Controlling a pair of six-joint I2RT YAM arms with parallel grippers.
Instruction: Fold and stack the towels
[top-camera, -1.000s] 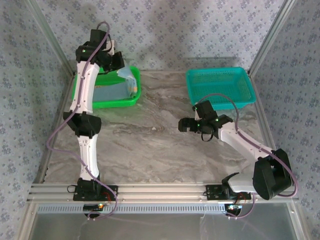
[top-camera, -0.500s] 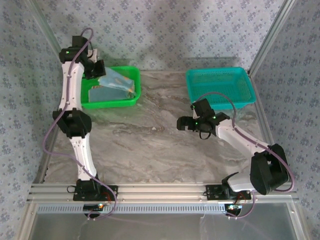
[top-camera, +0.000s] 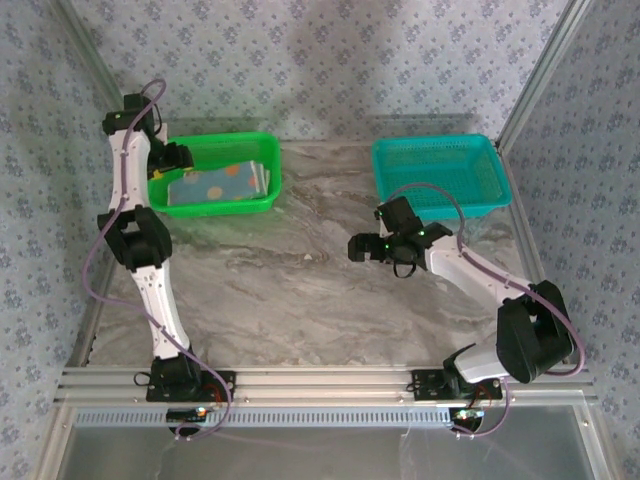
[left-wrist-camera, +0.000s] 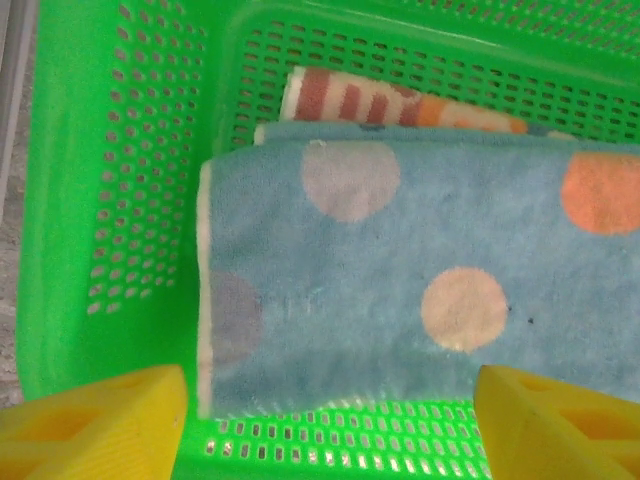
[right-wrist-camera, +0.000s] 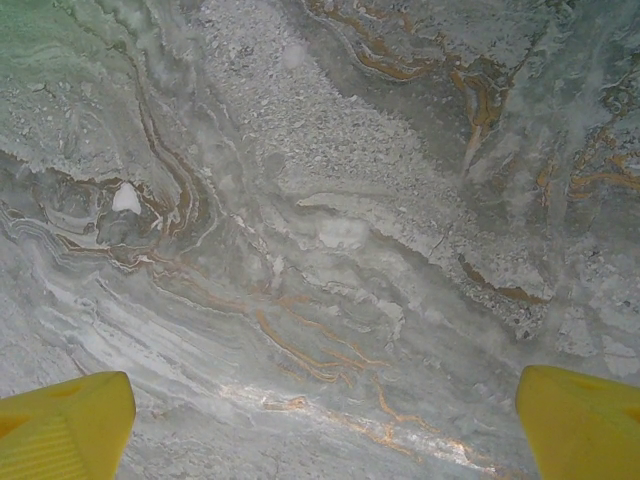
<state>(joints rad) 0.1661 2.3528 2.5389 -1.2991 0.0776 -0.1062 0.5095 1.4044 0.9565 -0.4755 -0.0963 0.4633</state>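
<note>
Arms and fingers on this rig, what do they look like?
The left arm and right arm have white links, black joints, a looping mauve cable and small green lights. Left fingers and right fingers are yellow wedges.

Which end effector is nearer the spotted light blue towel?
Left. Left end effector hovers above the spotted light blue cloth towel; right end effector is over the marble tabletop.

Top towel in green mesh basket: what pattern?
Light blue terry towel with orange, cream, grey spots; best in left wrist view.
</note>
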